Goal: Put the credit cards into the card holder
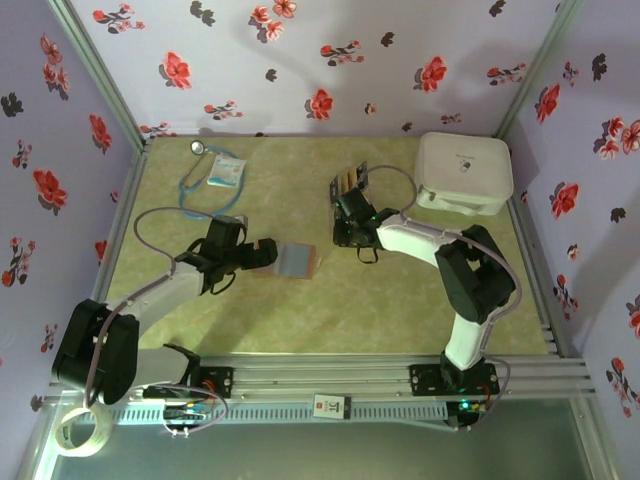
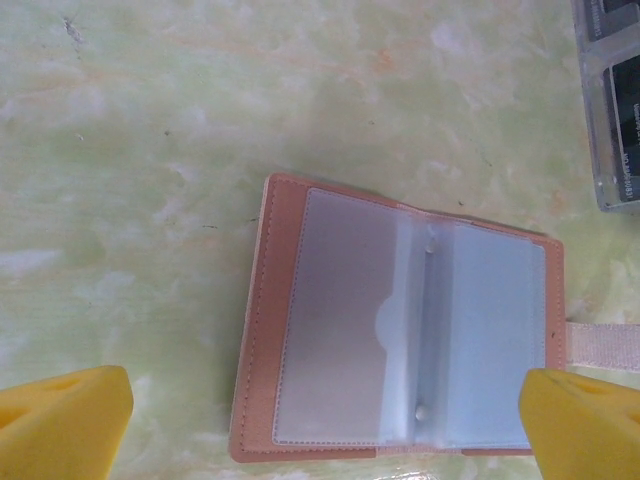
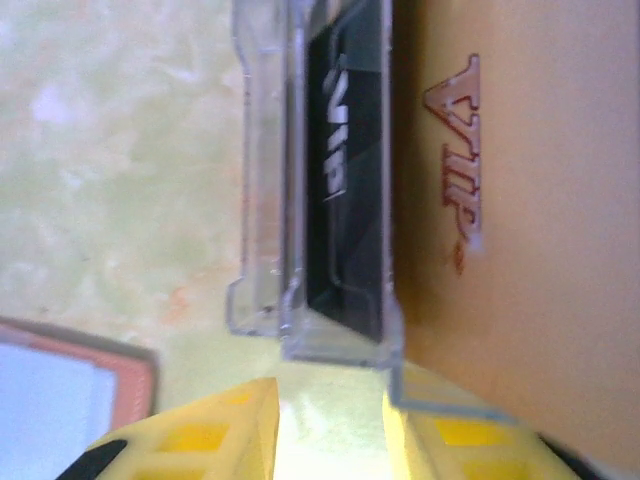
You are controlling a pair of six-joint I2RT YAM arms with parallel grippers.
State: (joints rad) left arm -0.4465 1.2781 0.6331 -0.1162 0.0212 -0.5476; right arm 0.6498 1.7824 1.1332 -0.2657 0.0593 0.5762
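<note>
The card holder (image 1: 297,260) lies open on the table, reddish-brown with greyish clear pockets (image 2: 400,330); its corner shows at the lower left (image 3: 60,390) of the right wrist view. My left gripper (image 1: 270,256) hovers over it, wide open, yellow fingers (image 2: 70,420) straddling it (image 2: 322,405). The credit cards stand in a clear rack (image 1: 350,184): a black VIP card (image 3: 345,180) in a slot and a yellow-orange VIP card (image 3: 500,200) beside it. My right gripper (image 1: 347,203) is just short of the rack, jaws narrowly apart with only table showing between them (image 3: 330,425).
A big white rounded case (image 1: 463,172) sits at the back right. A blue stethoscope (image 1: 200,190) and a small packet (image 1: 226,170) lie at the back left. The rack's end (image 2: 610,100) shows at the top right of the left wrist view. Flowered walls enclose the table.
</note>
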